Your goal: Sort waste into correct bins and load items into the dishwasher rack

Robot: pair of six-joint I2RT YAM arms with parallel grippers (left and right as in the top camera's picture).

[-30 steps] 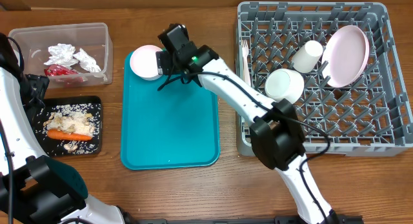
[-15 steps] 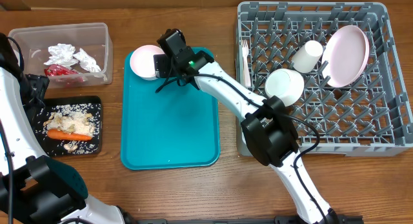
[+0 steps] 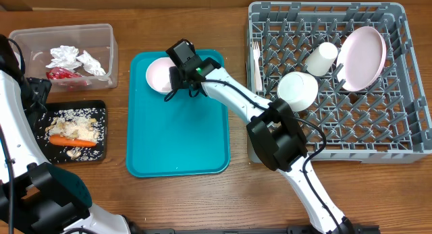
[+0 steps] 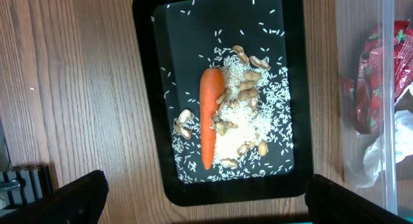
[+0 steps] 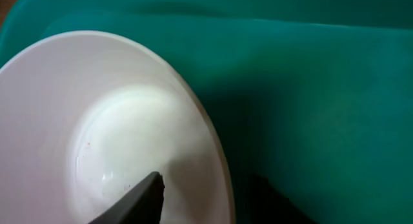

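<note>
Right gripper point(image 3: 173, 77) is closing on the rim of 1 small white bowl point(image 3: 158, 72) at the far end of the teal tray point(image 3: 179, 139), 1 finger point(image 5: 139, 197) inside the bowl and 1 outside. Left gripper point(image 4: 206, 185), fingers spread wide and empty, hangs over the black tray point(image 4: 145, 88) holding carrot point(image 4: 210, 114) and rice point(image 4: 242, 130).

Wooden tabletop point(image 3: 189, 200). Standing directly on it:
- clear plastic tub point(image 3: 61, 29), far left corner
- shallow black tray point(image 3: 94, 153), just beside the tub on its near side
- teal serving tray point(image 3: 179, 133), centre
- grey dishwasher rack point(image 3: 378, 153), right side, close beside the teal tray
</note>
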